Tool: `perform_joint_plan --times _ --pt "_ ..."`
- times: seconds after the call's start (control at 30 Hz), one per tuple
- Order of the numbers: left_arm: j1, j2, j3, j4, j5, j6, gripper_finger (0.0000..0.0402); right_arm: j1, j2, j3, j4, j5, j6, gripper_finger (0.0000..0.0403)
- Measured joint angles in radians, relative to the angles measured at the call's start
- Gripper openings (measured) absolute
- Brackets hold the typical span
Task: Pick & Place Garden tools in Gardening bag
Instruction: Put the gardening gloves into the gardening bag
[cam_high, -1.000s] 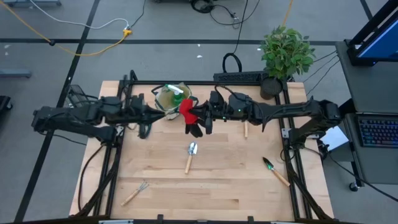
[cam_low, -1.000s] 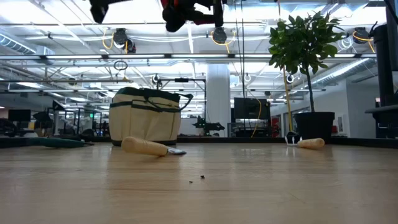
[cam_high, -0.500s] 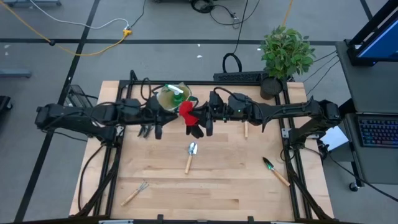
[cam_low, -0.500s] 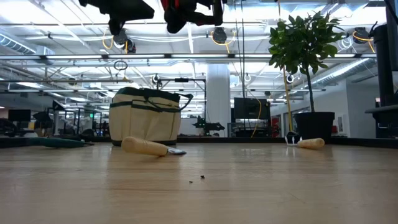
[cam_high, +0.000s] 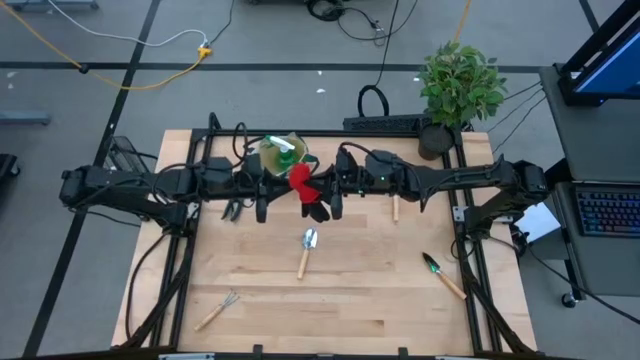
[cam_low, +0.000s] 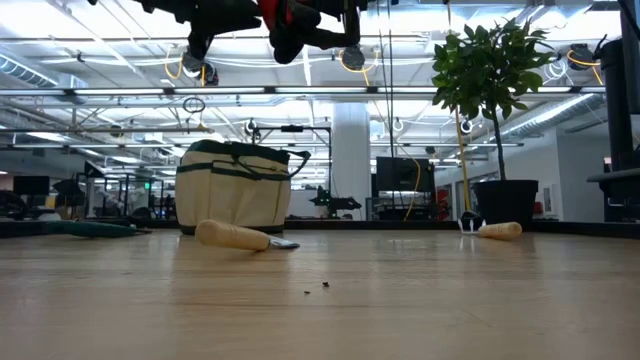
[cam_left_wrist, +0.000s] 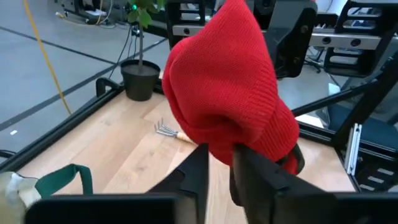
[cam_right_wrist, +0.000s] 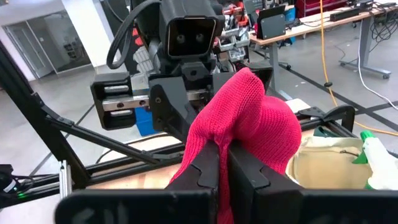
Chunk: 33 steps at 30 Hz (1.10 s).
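Note:
The red-black glove (cam_high: 300, 180) hangs high above the table, just near of the beige gardening bag (cam_high: 280, 155), which holds a green spray bottle (cam_high: 284, 146). My right gripper (cam_high: 314, 186) comes from the right and is shut on the glove. My left gripper (cam_high: 283, 186) comes from the left, level, and its fingers stand close together on the glove's other side (cam_left_wrist: 224, 106). In the low view the glove (cam_low: 292, 18) and both grippers show at the top, above the bag (cam_low: 235, 190). My left gripper is just short of the glove's red knit (cam_left_wrist: 221, 146), with nothing between its two fingertips, coming level from the table's left. The glove is lifted clear of the table. My right gripper pinches the red knit part of the glove (cam_right_wrist: 224, 140) between its two fingers, level, from the table's right. The glove bulges beyond the fingertips, and its black part (cam_high: 316, 208) hangs below, clear of the table.
On the table lie a silver trowel (cam_high: 306, 250), a green-bladed trowel (cam_high: 440, 272), a small rake (cam_high: 217, 310), dark shears (cam_high: 232, 210) and a wooden-handled tool (cam_high: 394, 208) under the right arm. A potted plant (cam_high: 460, 85) stands at the far right corner.
My left gripper has moved toward the table's right edge, up to the red glove that my right gripper holds still in the air. The glove has stayed where it was.

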<state>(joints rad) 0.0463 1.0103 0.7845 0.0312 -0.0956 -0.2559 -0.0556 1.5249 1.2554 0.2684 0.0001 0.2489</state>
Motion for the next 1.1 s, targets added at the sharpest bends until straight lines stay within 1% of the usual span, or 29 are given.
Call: perform_joint_plan --times 0.13,0.27,0.37,0.47,0.6,0.7,0.77,0.93,1.1 --pt "0.000 0.000 0.000 0.001 0.002 -0.032 0.0151 -0.003 0.000 -0.006 -0.006 0.001 0.000 0.0002" --pt "0.001 0.000 0.000 0.006 0.047 -0.073 0.0215 -0.010 0.000 -0.006 -0.005 0.002 0.000 0.0003" --pt "0.001 0.000 0.000 0.011 0.048 -0.088 0.0251 -0.015 0.000 -0.006 0.004 0.002 -0.004 0.0003" --pt "0.012 0.000 0.000 0.044 0.047 -0.089 0.0275 -0.016 0.000 -0.006 0.028 0.000 -0.004 0.0003" --pt "0.036 0.000 0.000 0.108 0.066 -0.093 0.0288 -0.016 0.000 -0.006 0.058 -0.003 -0.003 0.0003" --pt "0.059 0.011 0.000 0.183 0.147 -0.124 0.0287 -0.015 0.000 -0.006 0.066 -0.004 -0.003 0.0003" --pt "0.069 0.025 0.000 0.212 0.181 -0.146 0.0283 -0.015 0.008 -0.006 0.083 -0.006 -0.001 0.0003" --pt "0.095 0.087 0.000 0.236 0.190 -0.172 0.0276 -0.015 0.011 -0.007 0.099 -0.027 0.000 0.0004" --pt "0.128 0.135 0.000 0.273 0.285 -0.219 0.0275 -0.015 0.012 -0.008 0.084 -0.025 -0.001 0.0004"
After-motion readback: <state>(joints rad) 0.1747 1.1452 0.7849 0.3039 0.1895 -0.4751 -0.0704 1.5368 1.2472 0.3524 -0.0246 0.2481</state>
